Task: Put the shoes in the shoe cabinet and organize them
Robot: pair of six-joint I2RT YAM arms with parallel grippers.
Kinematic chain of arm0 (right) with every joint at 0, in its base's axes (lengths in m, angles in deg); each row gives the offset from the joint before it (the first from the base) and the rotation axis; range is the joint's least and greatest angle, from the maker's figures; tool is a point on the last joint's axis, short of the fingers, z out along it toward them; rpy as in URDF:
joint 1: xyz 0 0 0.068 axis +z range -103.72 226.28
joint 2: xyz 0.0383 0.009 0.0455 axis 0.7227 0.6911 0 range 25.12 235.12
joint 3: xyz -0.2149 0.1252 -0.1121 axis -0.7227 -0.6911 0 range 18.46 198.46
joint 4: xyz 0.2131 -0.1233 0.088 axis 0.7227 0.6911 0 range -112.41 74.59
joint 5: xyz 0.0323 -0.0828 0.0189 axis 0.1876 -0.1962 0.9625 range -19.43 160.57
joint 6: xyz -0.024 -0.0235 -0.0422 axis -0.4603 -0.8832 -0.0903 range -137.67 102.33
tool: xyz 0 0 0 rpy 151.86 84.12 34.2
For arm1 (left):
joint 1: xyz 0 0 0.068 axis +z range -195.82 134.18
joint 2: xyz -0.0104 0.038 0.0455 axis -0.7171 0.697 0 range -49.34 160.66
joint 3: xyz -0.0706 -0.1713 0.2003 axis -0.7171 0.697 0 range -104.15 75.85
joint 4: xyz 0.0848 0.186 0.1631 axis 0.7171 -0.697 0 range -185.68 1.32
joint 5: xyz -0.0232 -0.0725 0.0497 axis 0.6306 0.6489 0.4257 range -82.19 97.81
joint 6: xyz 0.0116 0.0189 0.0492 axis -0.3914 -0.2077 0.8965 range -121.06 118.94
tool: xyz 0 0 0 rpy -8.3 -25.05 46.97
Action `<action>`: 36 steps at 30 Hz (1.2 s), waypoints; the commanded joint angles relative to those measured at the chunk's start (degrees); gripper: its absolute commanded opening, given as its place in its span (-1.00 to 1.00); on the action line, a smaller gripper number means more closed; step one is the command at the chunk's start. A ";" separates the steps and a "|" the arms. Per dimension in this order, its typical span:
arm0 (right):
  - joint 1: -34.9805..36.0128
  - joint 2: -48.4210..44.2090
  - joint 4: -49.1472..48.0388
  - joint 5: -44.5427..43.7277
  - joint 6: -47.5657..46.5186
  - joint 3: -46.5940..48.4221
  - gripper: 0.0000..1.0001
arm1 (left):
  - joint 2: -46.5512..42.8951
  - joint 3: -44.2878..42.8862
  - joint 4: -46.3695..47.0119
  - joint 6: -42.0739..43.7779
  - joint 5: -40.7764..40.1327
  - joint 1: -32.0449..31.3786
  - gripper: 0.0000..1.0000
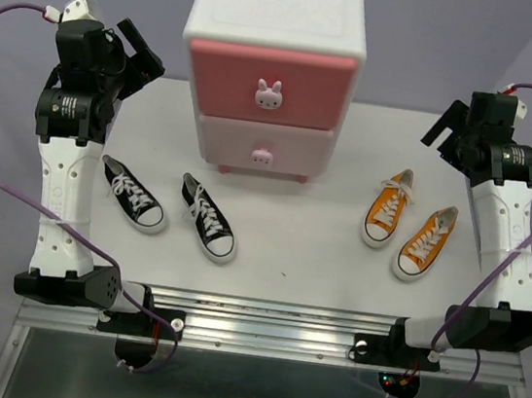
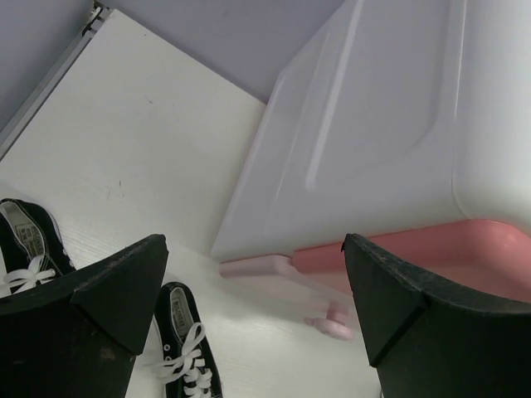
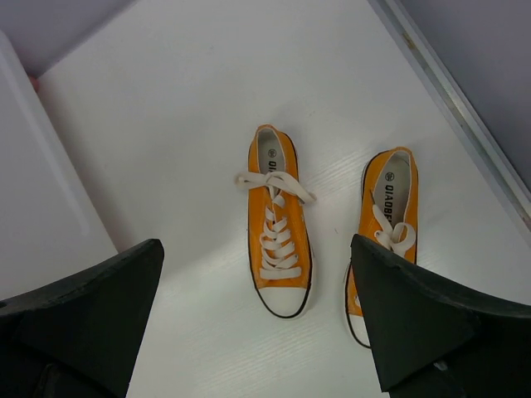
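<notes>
The white shoe cabinet (image 1: 278, 9) stands at the back centre, both pink drawers shut: darker one (image 1: 270, 78) above the paler one (image 1: 263, 147). Two black sneakers (image 1: 133, 194) (image 1: 209, 217) lie front left of it. Two orange sneakers (image 1: 388, 207) (image 1: 426, 242) lie front right. My left gripper (image 1: 145, 56) is open and empty, raised left of the cabinet; its wrist view shows the cabinet side (image 2: 373, 124) and a black sneaker (image 2: 189, 352). My right gripper (image 1: 442, 129) is open and empty, raised above the orange pair (image 3: 276, 219) (image 3: 386, 220).
The white table (image 1: 287, 261) ends at a metal rail (image 1: 269, 322) at the near edge, by the arm bases. Purple walls close in behind and at the sides. The table's metal side edge (image 3: 452, 104) runs right of the orange shoes.
</notes>
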 commanded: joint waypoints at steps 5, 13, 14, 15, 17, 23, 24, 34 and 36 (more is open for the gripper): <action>0.10 -4.39 -5.55 8.61 -2.67 2.80 1.00 | -0.20 -3.94 1.40 0.04 -0.52 0.31 0.97; 0.10 -0.19 -14.53 21.00 -3.53 14.12 1.00 | 5.78 -16.25 1.66 -1.90 0.61 0.31 0.97; 0.10 0.86 -14.71 23.02 -3.63 19.27 1.00 | 6.83 -17.30 2.80 -2.42 0.71 0.39 0.97; 0.10 1.92 -14.71 26.52 -3.71 21.85 1.00 | 7.19 -18.88 3.59 -3.30 3.58 0.39 0.97; 0.10 4.65 -15.15 32.58 -3.28 27.38 1.00 | 8.07 -19.86 6.14 -4.27 5.53 0.39 0.97; 2.63 6.41 -21.91 45.36 0.15 29.87 1.00 | 10.61 -20.47 12.47 -5.50 12.73 0.39 0.97; 3.78 6.76 -22.01 45.45 -0.46 30.39 1.00 | 11.14 -20.91 12.91 -5.50 13.71 0.39 0.97; 19.86 12.83 -21.83 42.29 -2.84 36.11 1.00 | 18.09 -25.05 16.26 -6.56 24.26 -0.05 0.97; 21.89 13.18 -21.92 41.76 -2.83 36.20 1.00 | 18.44 -24.78 16.70 -5.60 25.57 -0.40 0.97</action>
